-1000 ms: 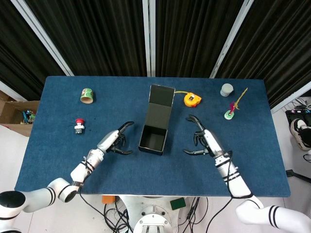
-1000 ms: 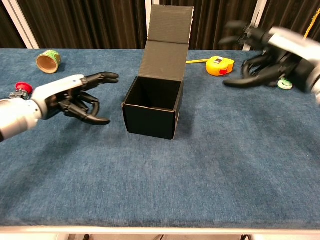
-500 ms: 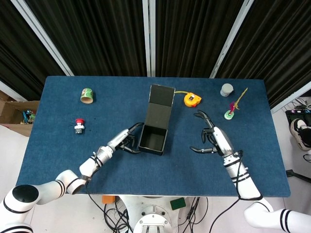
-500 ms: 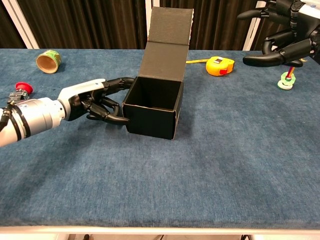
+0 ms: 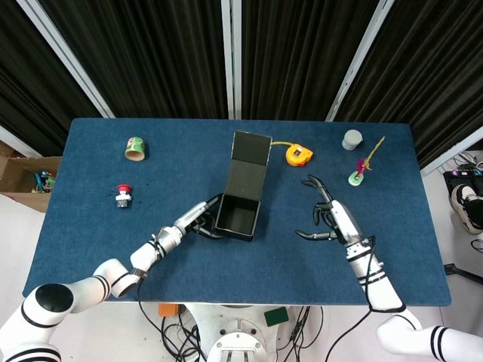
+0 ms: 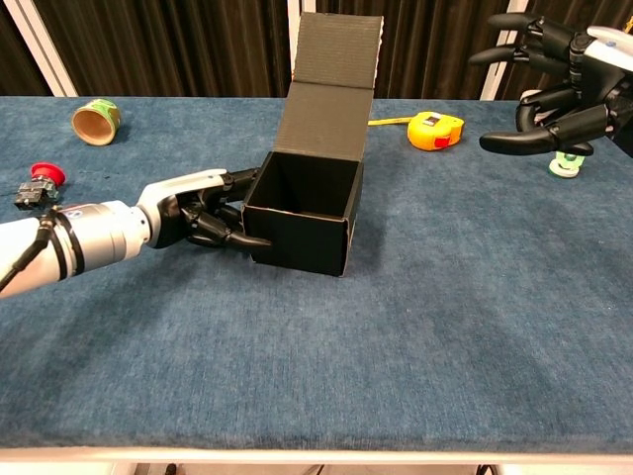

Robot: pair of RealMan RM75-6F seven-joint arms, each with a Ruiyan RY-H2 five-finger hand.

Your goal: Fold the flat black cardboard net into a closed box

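Table count: one black box (image 5: 240,216), lid flap up. One green-and-tan cup. One red push-button (image 5: 123,196). One yellow tape measure (image 5: 297,155). One small grey cap (image 5: 352,139). One green ring with stick (image 5: 358,175). Two hands: left hand (image 6: 203,211), right hand (image 6: 554,85).

Even, bright light is falling from overhead in both views, leaving the blue surface (image 5: 90,249) evenly lit with no glare. Shadows are lying soft and short; a faint one is sitting under the black box (image 6: 307,213), whose inside is staying dark and hard to read. Both views are looking sharp, with no motion blur on the right hand (image 6: 554,94). The curtains (image 5: 151,53) behind are swallowing light, showing only fine vertical streaks.
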